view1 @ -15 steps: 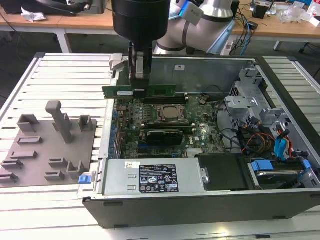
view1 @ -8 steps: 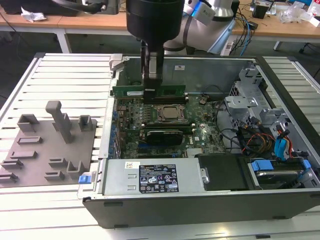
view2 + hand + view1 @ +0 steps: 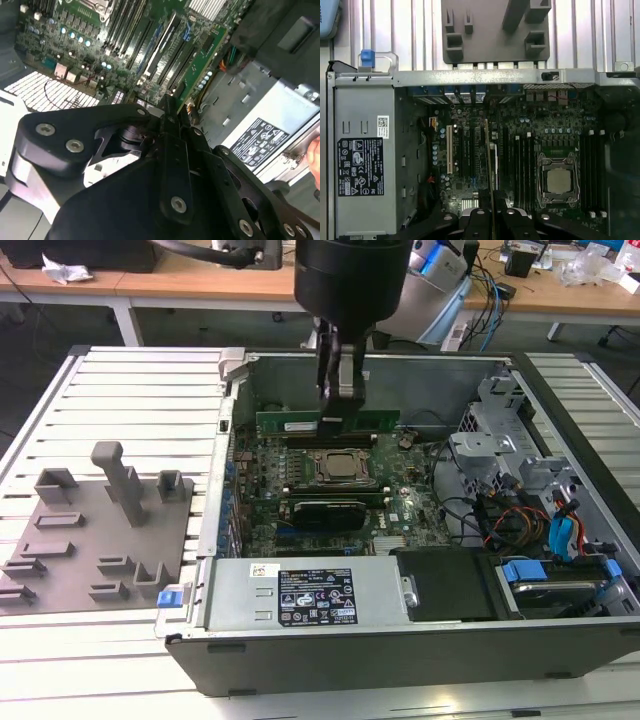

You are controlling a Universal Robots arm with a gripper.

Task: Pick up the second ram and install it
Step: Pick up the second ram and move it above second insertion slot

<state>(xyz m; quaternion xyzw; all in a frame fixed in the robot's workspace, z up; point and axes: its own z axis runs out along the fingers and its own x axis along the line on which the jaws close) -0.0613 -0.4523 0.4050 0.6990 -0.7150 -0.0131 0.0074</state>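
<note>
While hovering inside the open case [image 3: 300, 650] | pinches second ram [image 3: 288, 423] in gripper [image 3: 339, 405] | holds it level, near processor socket [image 3: 340, 466].

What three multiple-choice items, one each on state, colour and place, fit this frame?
1. What state is the gripper in?
A. Shut on the ram
B. Open and empty
C. Shut on nothing

2. What colour is the ram?
A. Red
B. Green
C. White

3. Where is the grey tray relative to the case?
A. Inside it
B. Outside it, on the exterior view's left
C. On top of it

Answers:
1 A: the fingers clamp the ram's top edge over the open case.
2 B: the stick shows green on both sides of the fingers.
3 B: the tray lies flat on the slatted surface beside the case wall.
</note>
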